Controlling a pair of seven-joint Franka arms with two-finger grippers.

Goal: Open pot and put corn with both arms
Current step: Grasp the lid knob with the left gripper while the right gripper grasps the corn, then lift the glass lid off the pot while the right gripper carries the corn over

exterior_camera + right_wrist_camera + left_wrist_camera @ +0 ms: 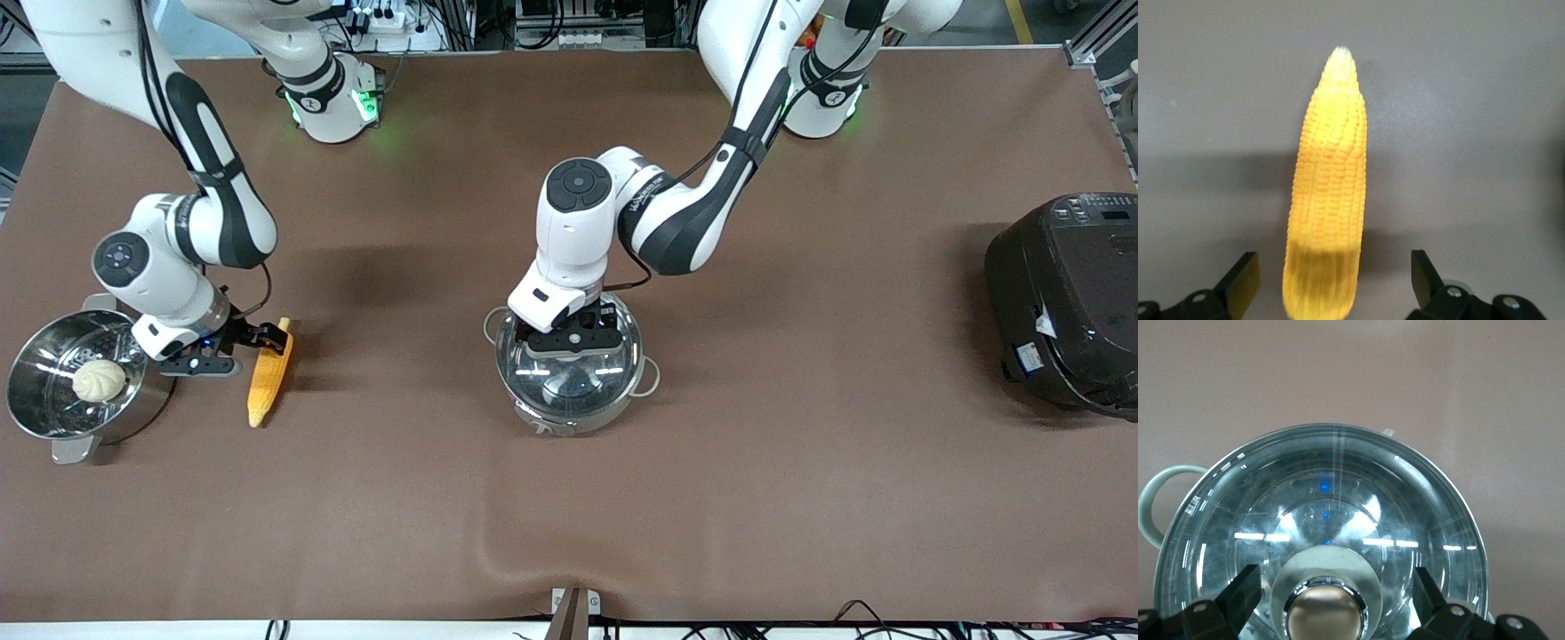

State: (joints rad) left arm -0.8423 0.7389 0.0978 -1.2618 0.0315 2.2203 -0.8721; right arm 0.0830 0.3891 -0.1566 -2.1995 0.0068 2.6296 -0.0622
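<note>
The shiny steel pot [544, 418] stands mid-table with its glass lid [578, 382] on. My left gripper [573, 342] hangs just over the lid, open, with a finger [1238, 595] on each side of the coppery knob [1325, 613] and not touching it. The lid [1338, 493] fills the left wrist view. The yellow corn [268, 378] lies on the table toward the right arm's end. My right gripper [244, 347] is open and low over the cob's thick end, which is farther from the front camera. Its fingers [1245, 277] straddle the corn [1328, 193] without touching it.
A steel pot with a perforated insert [36, 391] holds a white bun [100, 380], right beside the right gripper. A large black rice cooker [1067, 302] sits at the left arm's end of the table. Brown mat [800, 498] covers the table.
</note>
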